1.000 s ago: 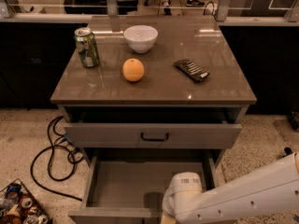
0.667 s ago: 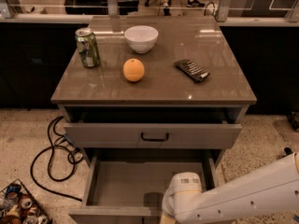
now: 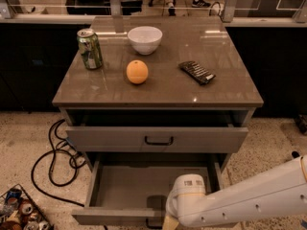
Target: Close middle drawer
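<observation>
Gripper [image 3: 169, 223] at the bottom edge of the frame, just right of centre, mostly cut off by that edge. Whether it is apart or together I cannot tell. It sits right at the front panel of the middle drawer [image 3: 110, 215], close to the panel's centre. That drawer stands pulled far out across the lower middle of the frame, its front running left to right. The cabinet lies beyond it, up the frame — so the closing push, as I judge it, goes straight away from the gripper, square to the front. Farther up, the top drawer [image 3: 110, 139] juts out slightly beneath the worktop [image 3: 225, 87].
</observation>
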Robot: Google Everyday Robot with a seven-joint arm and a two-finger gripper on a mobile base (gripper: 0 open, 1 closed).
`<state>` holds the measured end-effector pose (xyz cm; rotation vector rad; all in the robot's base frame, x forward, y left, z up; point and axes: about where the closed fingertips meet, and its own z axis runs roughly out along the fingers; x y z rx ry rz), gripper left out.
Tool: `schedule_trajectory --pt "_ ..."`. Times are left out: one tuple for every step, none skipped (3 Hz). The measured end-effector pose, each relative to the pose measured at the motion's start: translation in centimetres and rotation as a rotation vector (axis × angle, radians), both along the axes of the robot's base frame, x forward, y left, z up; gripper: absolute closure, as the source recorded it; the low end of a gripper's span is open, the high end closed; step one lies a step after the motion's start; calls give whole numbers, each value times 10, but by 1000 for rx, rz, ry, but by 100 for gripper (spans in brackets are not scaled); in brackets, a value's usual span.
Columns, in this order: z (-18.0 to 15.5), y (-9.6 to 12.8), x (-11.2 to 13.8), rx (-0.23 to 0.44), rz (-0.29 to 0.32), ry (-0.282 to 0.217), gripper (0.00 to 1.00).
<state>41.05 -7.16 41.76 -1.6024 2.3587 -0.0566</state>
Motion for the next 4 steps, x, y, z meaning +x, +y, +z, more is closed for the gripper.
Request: schedule_trajectory --pt "0 0 0 0 0 0 100" --pt "-1 0 5 0 -10 -13 100" --pt "-1 0 5 0 -10 -13 100" --pt "-3 -3 23 -15 -43 -45 100"
